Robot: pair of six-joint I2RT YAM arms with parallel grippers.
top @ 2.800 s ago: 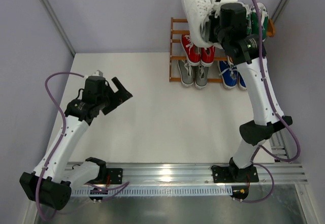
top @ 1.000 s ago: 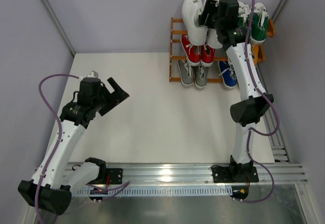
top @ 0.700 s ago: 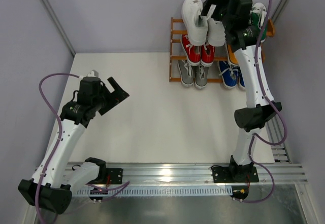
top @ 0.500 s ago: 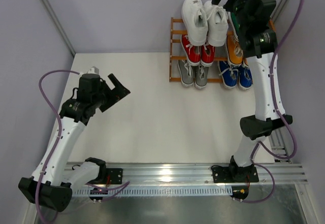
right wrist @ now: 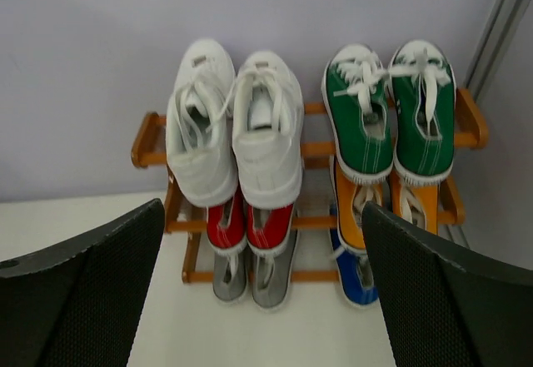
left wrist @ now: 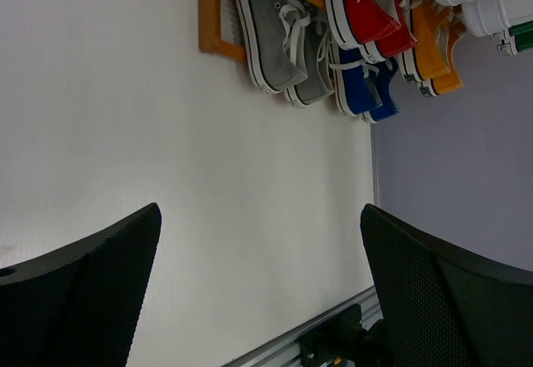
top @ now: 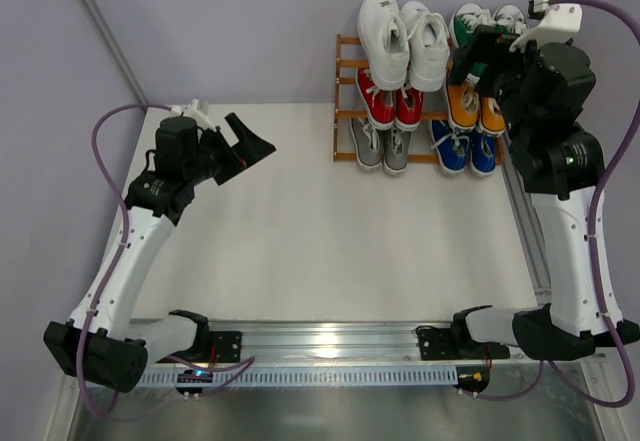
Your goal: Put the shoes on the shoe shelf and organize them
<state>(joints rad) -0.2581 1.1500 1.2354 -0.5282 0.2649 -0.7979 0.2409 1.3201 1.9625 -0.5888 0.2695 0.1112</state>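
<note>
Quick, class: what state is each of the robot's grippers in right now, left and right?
Left gripper: open, jaws wide apart, holding nothing.
Right gripper: open, jaws wide apart, holding nothing.

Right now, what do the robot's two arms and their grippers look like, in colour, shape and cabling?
The left arm and the right arm have smooth white links joined by rounded black joints. A thin purple cable loops along each. The left gripper and the right gripper are black, each with two broad fingers covered in a fine dotted texture.
</note>
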